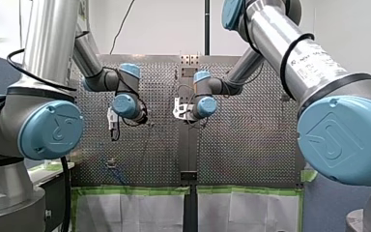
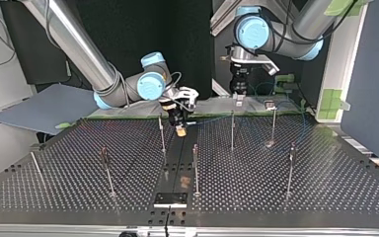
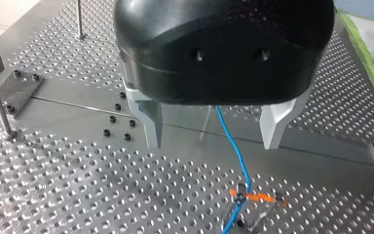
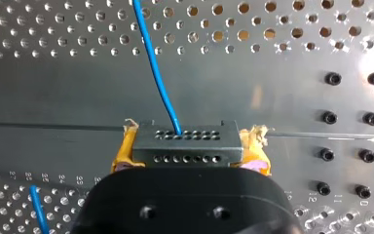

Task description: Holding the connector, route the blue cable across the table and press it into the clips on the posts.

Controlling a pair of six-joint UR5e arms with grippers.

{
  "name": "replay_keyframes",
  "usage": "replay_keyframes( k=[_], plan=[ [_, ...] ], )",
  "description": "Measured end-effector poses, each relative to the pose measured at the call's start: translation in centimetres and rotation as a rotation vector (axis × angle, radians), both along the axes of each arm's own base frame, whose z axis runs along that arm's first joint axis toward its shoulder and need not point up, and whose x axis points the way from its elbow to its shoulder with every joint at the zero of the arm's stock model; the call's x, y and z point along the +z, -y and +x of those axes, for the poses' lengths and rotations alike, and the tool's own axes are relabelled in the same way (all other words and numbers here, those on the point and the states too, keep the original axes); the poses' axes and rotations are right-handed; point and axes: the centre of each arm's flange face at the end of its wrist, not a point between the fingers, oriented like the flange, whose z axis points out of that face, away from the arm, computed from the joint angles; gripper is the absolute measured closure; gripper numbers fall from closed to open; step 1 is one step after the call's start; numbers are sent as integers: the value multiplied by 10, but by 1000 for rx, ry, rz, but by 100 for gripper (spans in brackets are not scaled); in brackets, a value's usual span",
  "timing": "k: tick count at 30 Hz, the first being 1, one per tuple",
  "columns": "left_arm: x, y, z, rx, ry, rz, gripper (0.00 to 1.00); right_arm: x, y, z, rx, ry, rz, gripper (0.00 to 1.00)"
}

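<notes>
Front view: left claw [image 1: 112, 120] and right claw [image 1: 179, 111] hang over the surface [image 1: 251, 145]; I cannot tell their gaps here.

Top view: the right claw sits low beside a post [image 2: 162, 132].

Left wrist view: the left claw is spread wide and empty. The cable [image 3: 233, 151] passes between its fingers, touching neither, to an orange clip [image 3: 255, 197].

Right wrist view: yellow pads [image 4: 124, 148] clamp the connector [image 4: 185, 141]. The surface numbers are too faint to read.

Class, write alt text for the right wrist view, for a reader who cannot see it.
My right gripper clamps a dark connector between its yellow pads. A blue cable leaves the connector's holed face and runs ahead of the gripper over the perforated table.
</notes>
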Motion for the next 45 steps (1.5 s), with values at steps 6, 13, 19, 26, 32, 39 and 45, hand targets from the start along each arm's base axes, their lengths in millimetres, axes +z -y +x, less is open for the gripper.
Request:
replay_keyframes(
  k=[6, 13, 19, 26, 32, 39, 45],
  plan=[
    [-7, 12, 8, -19, -8, -4, 0, 0, 2, -3, -5, -4, 4, 100],
    [-14, 31, 23, -45, -14, -28, 0, -1, 3, -5, -8, -13, 14, 100],
    [-20, 43, 38, -58, -20, -48, 0, -1, 3, -5, -8, -13, 15, 100],
    [-29, 53, 55, -53, -32, -49, 0, 0, 3, -5, -9, -12, 14, 100],
    [-37, 58, 75, -31, -25, -67, 0, 0, 3, -5, -9, -12, 13, 100],
    [-41, 62, 99, -42, -21, -103, 0, 0, 3, -5, -8, -11, 12, 100],
    [-49, 69, 114, -55, -42, -105, 0, 1, 2, -3, 8, -8, 13, 100]
  ],
)
